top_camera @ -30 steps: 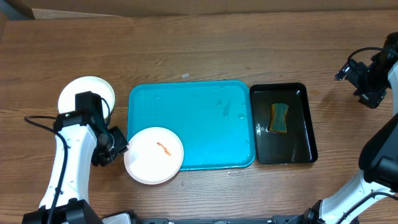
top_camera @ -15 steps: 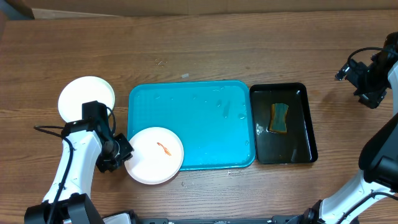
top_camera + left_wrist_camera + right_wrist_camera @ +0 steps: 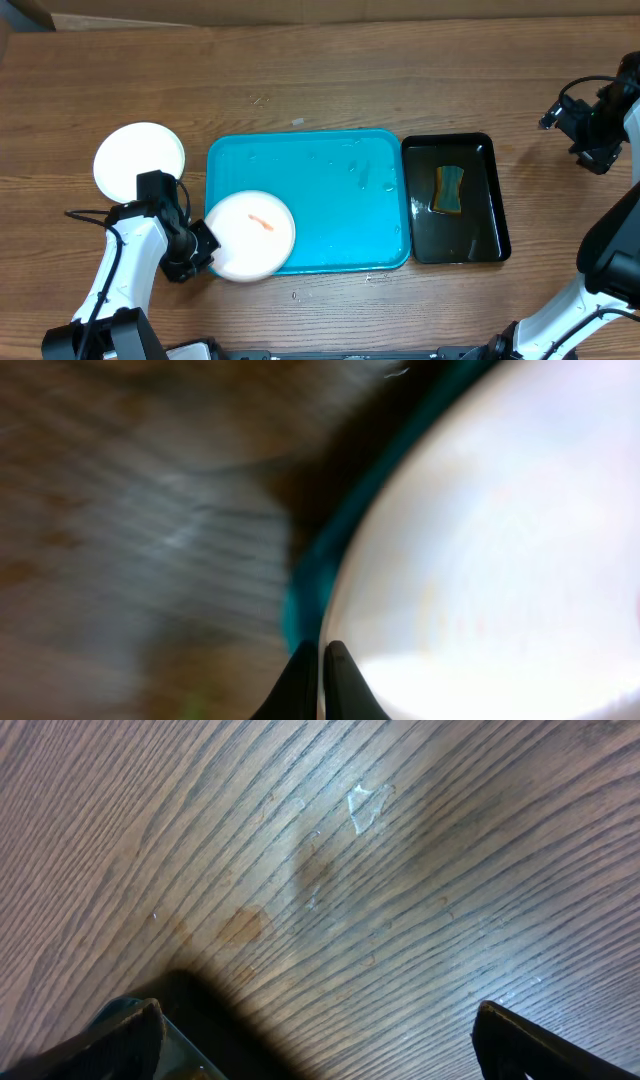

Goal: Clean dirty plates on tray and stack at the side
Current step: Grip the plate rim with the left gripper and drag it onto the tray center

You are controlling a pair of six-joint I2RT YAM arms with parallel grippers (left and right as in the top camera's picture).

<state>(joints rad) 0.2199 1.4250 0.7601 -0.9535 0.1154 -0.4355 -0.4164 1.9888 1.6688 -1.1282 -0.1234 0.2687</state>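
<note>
A: Now, left gripper (image 3: pixel 207 247): pressed together on the near rim of the smeared plate (image 3: pixel 250 235). The wrist view agrees, fingertips (image 3: pixel 298 685) pinching the edge.
B: Plate's place?
A: Just ahead of the jaws, overhanging the tray (image 3: pixel 330 170) corner. Orange smear on it, so not cleaned.
B: Right gripper (image 3: pixel 320 1040)?
A: Spread wide over bare table, well apart from the sponge (image 3: pixel 449 190).
B: Step?
A: Moving the plate, I judge. Next calls for the left arm to slide it onto the middle of the tray. Stacking on the clean plate (image 3: pixel 140 158) beside the left arm comes after.
</note>
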